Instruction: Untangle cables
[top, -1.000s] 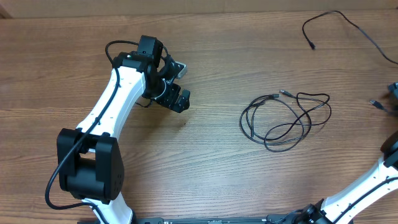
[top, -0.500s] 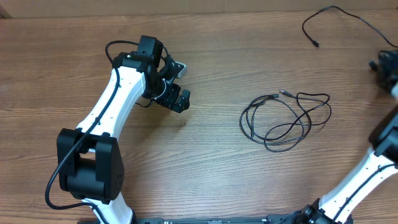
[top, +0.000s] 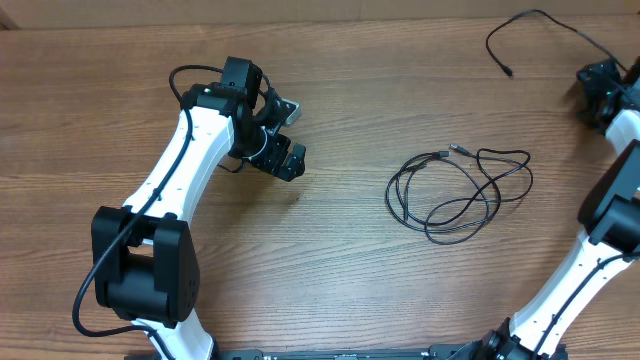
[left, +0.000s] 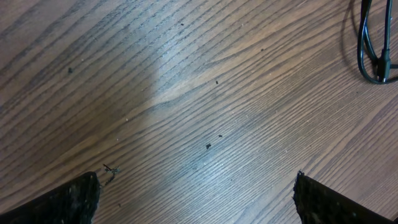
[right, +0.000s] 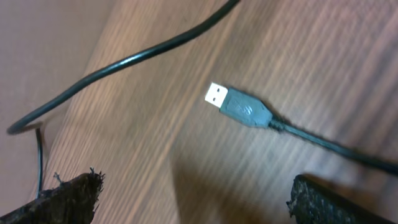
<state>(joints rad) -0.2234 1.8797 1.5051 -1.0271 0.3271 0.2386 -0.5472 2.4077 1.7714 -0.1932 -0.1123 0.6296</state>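
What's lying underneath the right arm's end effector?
A USB plug on a black cord lies flat on the wooden table below the open right end effector; another cable stretch curves nearby. From overhead, the end effector itself hides the plug.

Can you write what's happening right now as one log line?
left gripper: open, over table | right gripper: open, by USB plug | coiled cable: untouched

On the table (top: 330, 270), a looped cable (top: 460, 192) lies right of centre. A second cable (top: 490, 42) runs upper right, near the right pincer (top: 598, 88). The left pincer (top: 288, 135), upper left, stands spread, apart from both.
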